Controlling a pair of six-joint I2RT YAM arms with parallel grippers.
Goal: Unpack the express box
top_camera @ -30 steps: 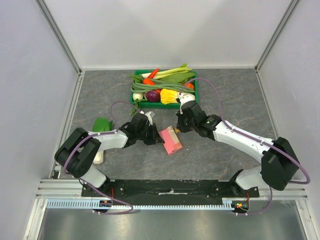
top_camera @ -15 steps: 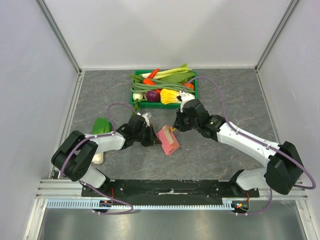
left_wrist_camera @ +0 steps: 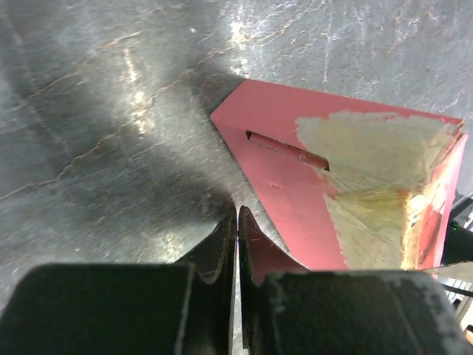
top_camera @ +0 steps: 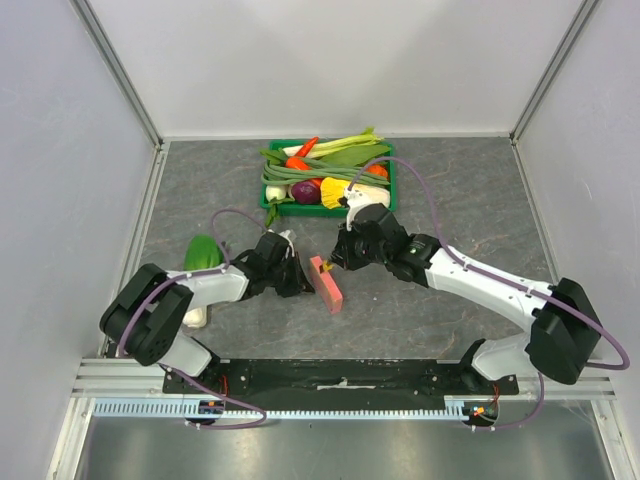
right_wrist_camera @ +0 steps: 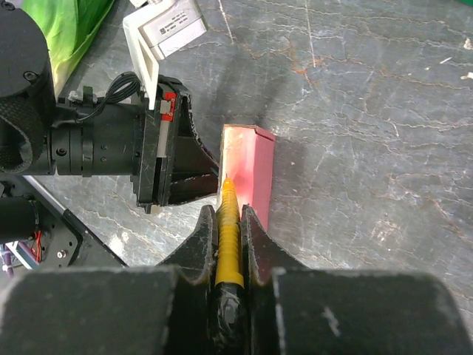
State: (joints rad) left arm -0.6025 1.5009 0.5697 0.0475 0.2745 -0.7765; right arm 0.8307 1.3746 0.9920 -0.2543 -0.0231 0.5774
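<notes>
The pink express box (top_camera: 327,284) stands tilted up on one long edge between my two grippers. In the left wrist view its pink face (left_wrist_camera: 288,185) shows a slot and a patch of clear tape (left_wrist_camera: 369,148). My left gripper (top_camera: 299,275) is shut with nothing between its fingertips (left_wrist_camera: 236,213), which sit just left of the box's lower edge. My right gripper (top_camera: 342,256) is shut on a yellow ribbed tool (right_wrist_camera: 229,237) with a black handle. The tool's tip touches the top end of the box (right_wrist_camera: 255,170).
A green crate (top_camera: 330,210) full of vegetables stands behind the grippers. A green leafy vegetable (top_camera: 203,250) lies behind and under the left forearm, and a white object (top_camera: 196,317) sits by its base. Side walls close in the grey table.
The box has gone from lying flat to standing up on its edge and has shifted left. The right gripper with the tool followed it left; the left gripper's fingers closed.
</notes>
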